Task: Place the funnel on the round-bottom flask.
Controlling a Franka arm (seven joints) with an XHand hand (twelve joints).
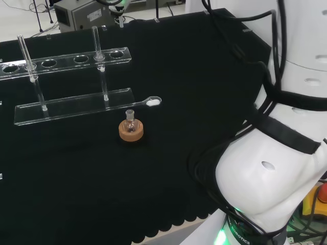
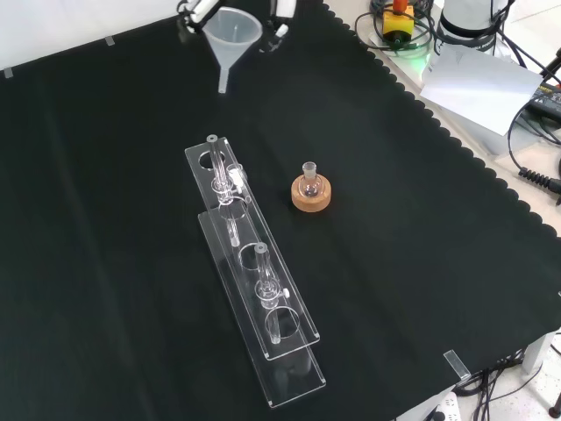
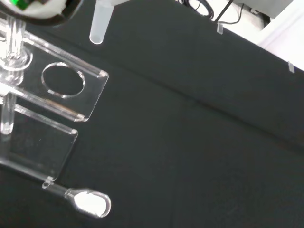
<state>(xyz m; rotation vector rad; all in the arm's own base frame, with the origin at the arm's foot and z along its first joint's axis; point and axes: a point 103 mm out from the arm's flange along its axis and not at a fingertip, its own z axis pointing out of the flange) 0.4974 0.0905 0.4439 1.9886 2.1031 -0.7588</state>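
Observation:
A clear plastic funnel point(image 2: 233, 33) hangs stem down above the far part of the cloth in the front view. The hand point(image 2: 280, 15) is shut on its rim, with fingers on both sides of the cone. The funnel's stem point(image 3: 100, 24) also shows in the wrist view, above the end of the rack. A small round-bottom flask point(image 2: 308, 181) stands upright on a cork ring point(image 2: 311, 199) near the middle of the cloth, well nearer the front camera than the funnel. In the head view the flask point(image 1: 130, 120) sits just in front of the rack, its neck uncovered.
A long clear test-tube rack point(image 2: 252, 279) with upright tubes stands left of the flask in the front view. A glass spoon with white powder point(image 1: 153, 101) lies by the rack's end point(image 3: 72, 80). The arm's white links point(image 1: 278, 153) take up the head view's right.

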